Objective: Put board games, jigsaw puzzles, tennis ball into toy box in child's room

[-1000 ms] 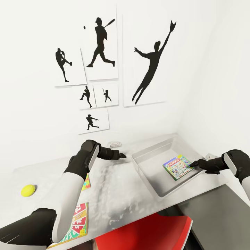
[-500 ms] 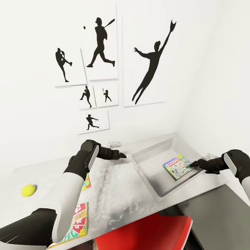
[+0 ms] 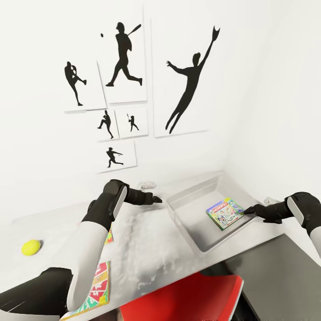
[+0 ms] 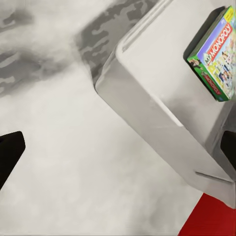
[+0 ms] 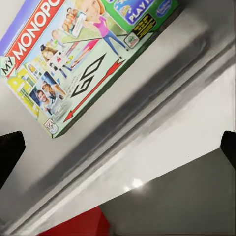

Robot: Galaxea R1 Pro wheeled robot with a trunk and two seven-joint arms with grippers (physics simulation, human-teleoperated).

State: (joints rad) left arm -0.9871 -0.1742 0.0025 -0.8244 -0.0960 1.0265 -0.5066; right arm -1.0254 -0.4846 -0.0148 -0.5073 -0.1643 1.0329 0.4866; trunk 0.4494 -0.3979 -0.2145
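Far left on the table I've got the tennis ball, sitting loose on the pale top, well apart from everything else. Next over, near the front edge, the Skip-Bo box lies flat, partly hidden behind my left forearm. A bit of jigsaw puzzle peeks out beside that arm, w/ most of it covered.

Left gripper hovers over bare tabletop just beside the toy box's far-left corner. In the left wrist view the fingertips sit wide apart w/ nothing between them.

Toy box is mid-right, Monopoly box lying flat inside, toward the right wall. Right gripper is at the bin's right rim, just beside the game's corner. Right wrist cam shows tips spread, empty, the game clear of them, so it's released.

Progress, my guess: one of six toys in; the ball, Skip-Bo and puzzle are next; I can't see the rest.

Risks: pulling the right arm back low could clip the rim and drag the bin toward the table edge. The left forearm hangs over the Skip-Bo and puzzle, so a sweep left could shove them off the front. The ball will roll if nudged, so approach from above.
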